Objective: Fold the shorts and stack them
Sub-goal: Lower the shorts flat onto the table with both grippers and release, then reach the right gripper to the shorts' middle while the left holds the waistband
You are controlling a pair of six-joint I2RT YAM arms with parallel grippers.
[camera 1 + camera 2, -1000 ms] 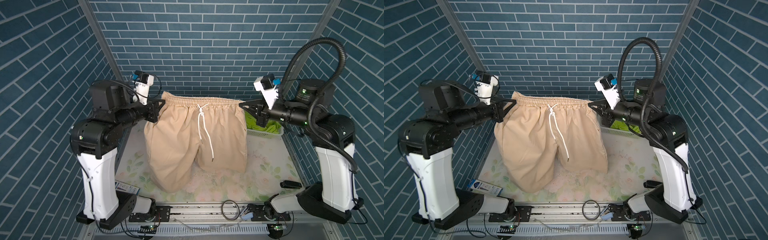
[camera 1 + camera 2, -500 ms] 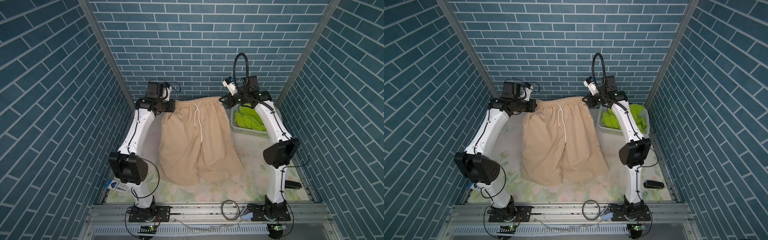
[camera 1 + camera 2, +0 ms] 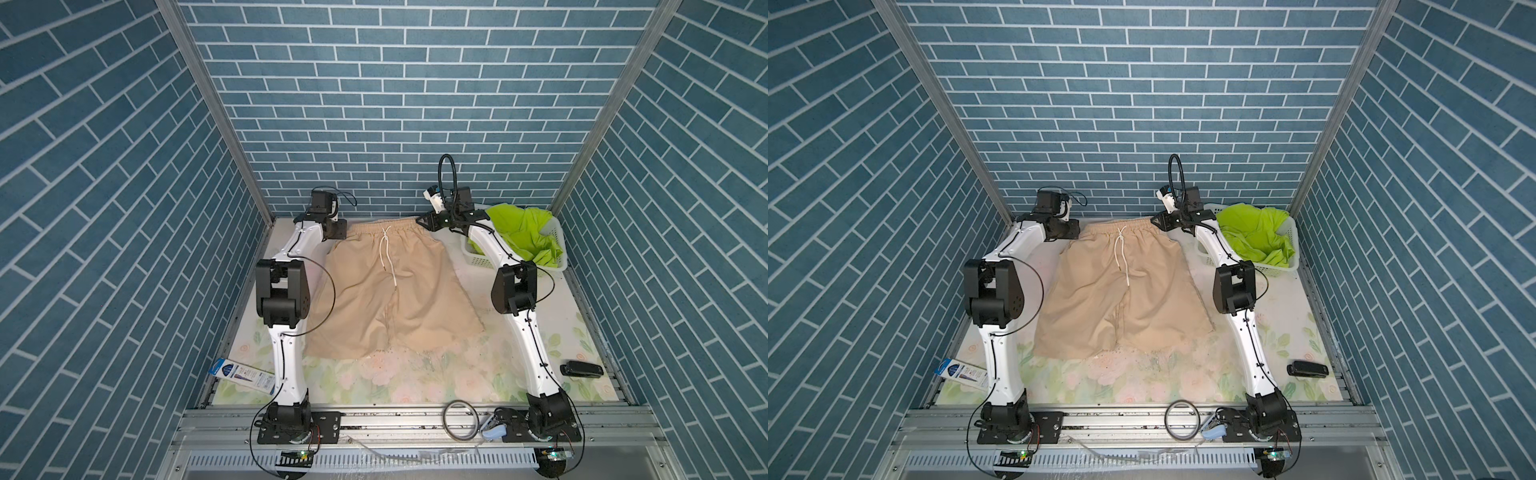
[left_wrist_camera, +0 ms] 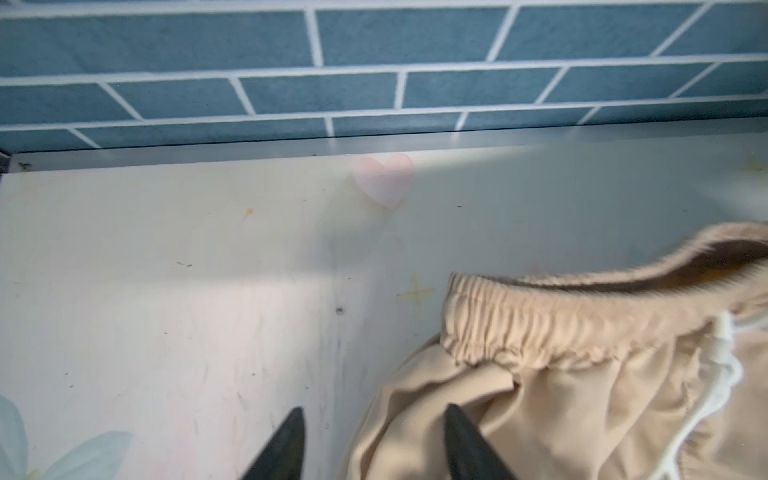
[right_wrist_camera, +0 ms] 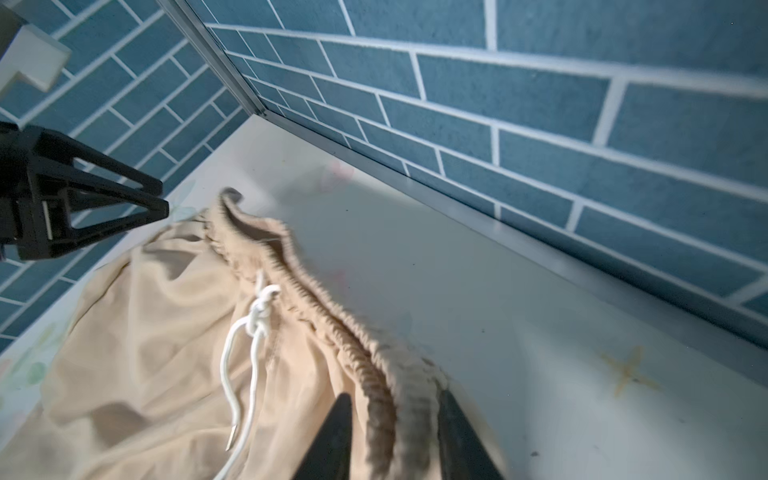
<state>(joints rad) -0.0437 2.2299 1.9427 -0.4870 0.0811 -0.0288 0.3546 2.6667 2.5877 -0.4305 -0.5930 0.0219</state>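
Shorts (image 3: pixel 390 291), beige and limp, lay on the floral table (image 3: pixel 415 386), left gripper (image 4: pixel 374 409) parted at their edge, right gripper (image 5: pixel 395 395) parted astride the gathered waistband (image 5: pixel 316 299), likely the firmest hold on such light, floppy cloth.

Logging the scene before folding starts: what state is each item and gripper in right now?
beige shorts: unfolded, spread flat on the table, waistband toward the back wall.
lime-green shorts: crumpled in the basket.
basket: upright, back right corner.
left gripper: open, holding nothing, at the waistband's end.
right gripper: open, astride the waistband.
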